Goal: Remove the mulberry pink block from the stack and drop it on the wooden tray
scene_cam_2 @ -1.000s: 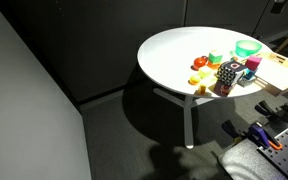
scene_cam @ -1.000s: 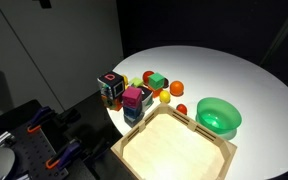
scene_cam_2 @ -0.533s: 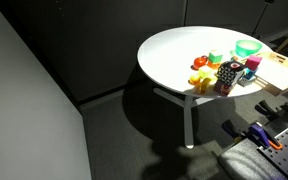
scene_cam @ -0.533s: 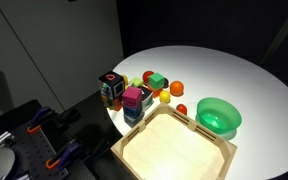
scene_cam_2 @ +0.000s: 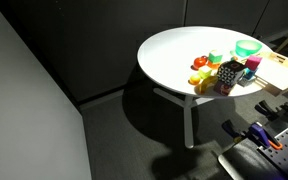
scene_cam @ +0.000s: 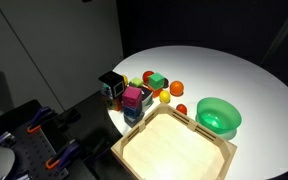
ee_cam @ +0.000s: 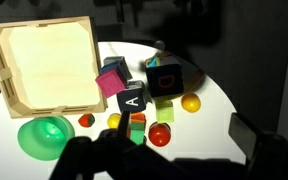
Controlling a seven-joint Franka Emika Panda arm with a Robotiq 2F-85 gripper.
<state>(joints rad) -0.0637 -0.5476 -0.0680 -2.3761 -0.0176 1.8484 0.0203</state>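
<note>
The mulberry pink block sits on top of a blue cube, with a grey cube under that; together they make the stack, beside the wooden tray's rim. In the wrist view the pink block lies tilted, with the blue cube partly showing behind it, next to the tray. Both also show small in an exterior view: the pink block and the tray. My gripper is open and empty, above the table and apart from the stack. It does not show in the exterior views.
A black multicoloured cube and a dark cube marked "A" stand close to the stack. A green bowl sits by the tray. Small toys lie nearby: a green cube and a red ball. The round table's edge is near the stack.
A dark part of the arm at the top edge of an exterior view has moved to the right. The blocks and tray have not moved.
</note>
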